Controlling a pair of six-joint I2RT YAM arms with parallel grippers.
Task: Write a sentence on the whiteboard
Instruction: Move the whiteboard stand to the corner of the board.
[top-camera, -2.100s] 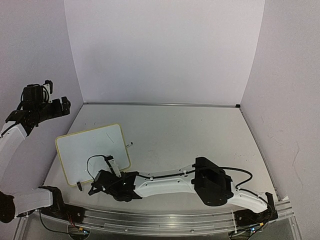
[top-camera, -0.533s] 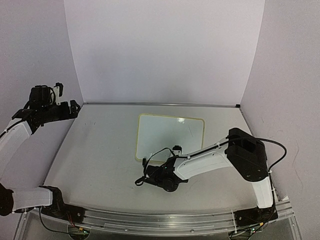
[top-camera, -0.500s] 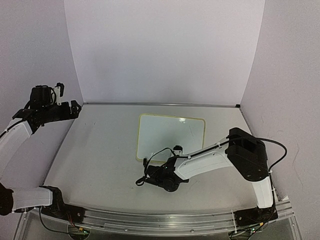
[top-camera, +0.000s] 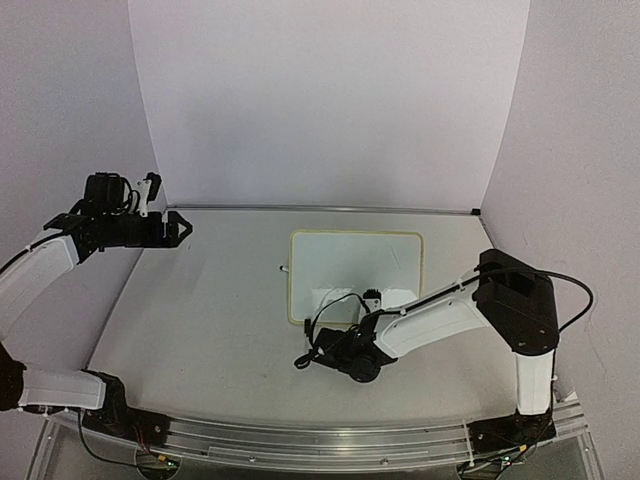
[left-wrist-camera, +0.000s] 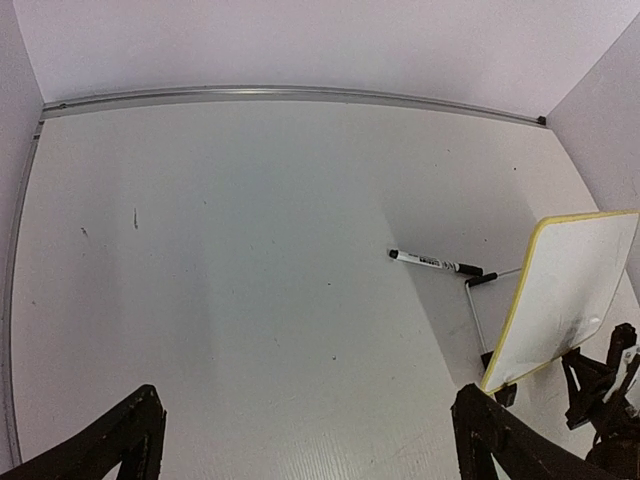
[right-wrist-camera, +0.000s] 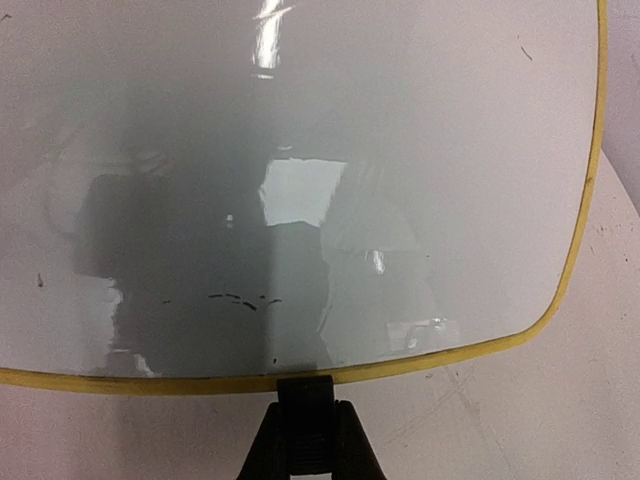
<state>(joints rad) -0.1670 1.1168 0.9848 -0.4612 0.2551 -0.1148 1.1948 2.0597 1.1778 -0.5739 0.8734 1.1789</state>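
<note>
Looking at where you are: the whiteboard (top-camera: 355, 270) sits around the middle of the worktop (top-camera: 190, 330), a bit right of centre, long side toward the arm bases. From the left wrist view it looks tipped up rather than lying dead flat, though I can't tell for sure. Your right claw (right-wrist-camera: 305, 415) is pinched tight at the middle of the near rim, on what looks like a black clip (right-wrist-camera: 305, 385); your left claw (top-camera: 172, 231) hangs high at the left, spread wide with nothing in it; the marker (left-wrist-camera: 435, 262) lies flat near the board's left edge, not touching it. No sentence on there yet as far as I can see, only a few tiny dark flecks (right-wrist-camera: 240, 297) low on the face.

Handling-wise, I'd guess that board is light and stiff but glossy as anything, so it'll skate the second a pen tip pushes on it. Keep your grip on the rim or the clip, never the shiny face; pads would slip and smudge there. The marker's thin and round, so it may roll; take it around the middle of the barrel.
</note>
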